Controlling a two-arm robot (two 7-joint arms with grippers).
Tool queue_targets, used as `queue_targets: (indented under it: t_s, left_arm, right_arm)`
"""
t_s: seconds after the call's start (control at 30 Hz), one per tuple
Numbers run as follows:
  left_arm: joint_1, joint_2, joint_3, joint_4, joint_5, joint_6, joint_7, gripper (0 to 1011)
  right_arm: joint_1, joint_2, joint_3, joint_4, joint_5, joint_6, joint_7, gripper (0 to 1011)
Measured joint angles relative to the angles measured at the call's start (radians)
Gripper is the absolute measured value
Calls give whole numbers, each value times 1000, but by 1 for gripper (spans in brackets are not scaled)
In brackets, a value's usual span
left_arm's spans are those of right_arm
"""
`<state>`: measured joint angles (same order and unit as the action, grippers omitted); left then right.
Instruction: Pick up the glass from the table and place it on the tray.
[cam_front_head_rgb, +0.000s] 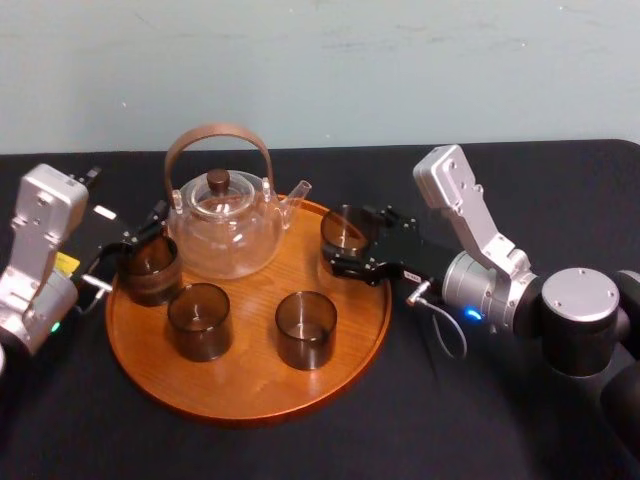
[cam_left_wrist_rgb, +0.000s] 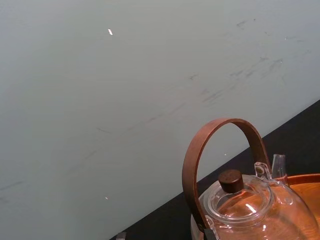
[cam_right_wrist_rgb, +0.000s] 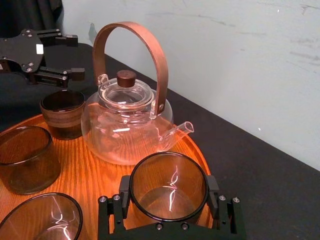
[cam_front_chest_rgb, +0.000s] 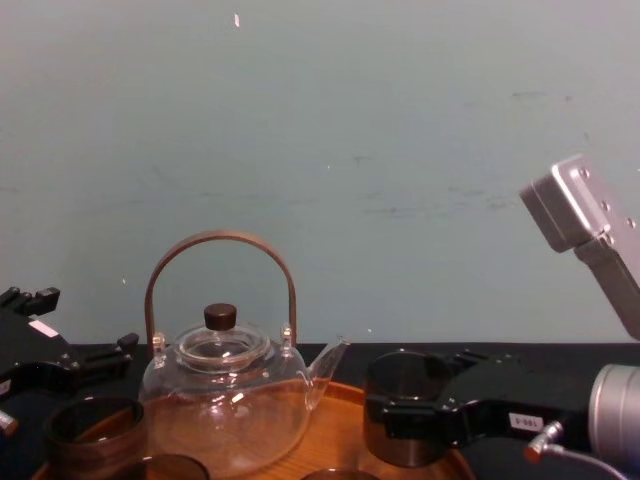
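A smoky brown glass (cam_front_head_rgb: 347, 230) sits between the fingers of my right gripper (cam_front_head_rgb: 350, 242), which is shut on it at the right rim of the round wooden tray (cam_front_head_rgb: 250, 385). The right wrist view shows that glass (cam_right_wrist_rgb: 169, 186) clamped on both sides by the black fingers (cam_right_wrist_rgb: 124, 191). I cannot tell whether its base touches the tray. My left gripper (cam_front_head_rgb: 145, 228) stands open just beyond the tray's left rim, behind another glass (cam_front_head_rgb: 150, 268), with nothing between its fingers (cam_right_wrist_rgb: 75, 74).
A glass teapot (cam_front_head_rgb: 225, 225) with a brown arched handle stands at the back of the tray. Two more brown glasses (cam_front_head_rgb: 199, 320) (cam_front_head_rgb: 305, 328) stand near the tray's front. Black cloth covers the table (cam_front_head_rgb: 430, 420) around it, and a pale wall rises behind.
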<state>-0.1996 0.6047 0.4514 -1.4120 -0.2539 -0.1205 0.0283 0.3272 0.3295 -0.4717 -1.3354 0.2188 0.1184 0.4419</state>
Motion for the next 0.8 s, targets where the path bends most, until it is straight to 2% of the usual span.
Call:
queue_targets:
  t_s: [0.8]
  left_arm:
    - [0,0,0,0,0,0,0,1001]
  right_arm:
    - [8,-11,-12,33,-25,-4,-3,903]
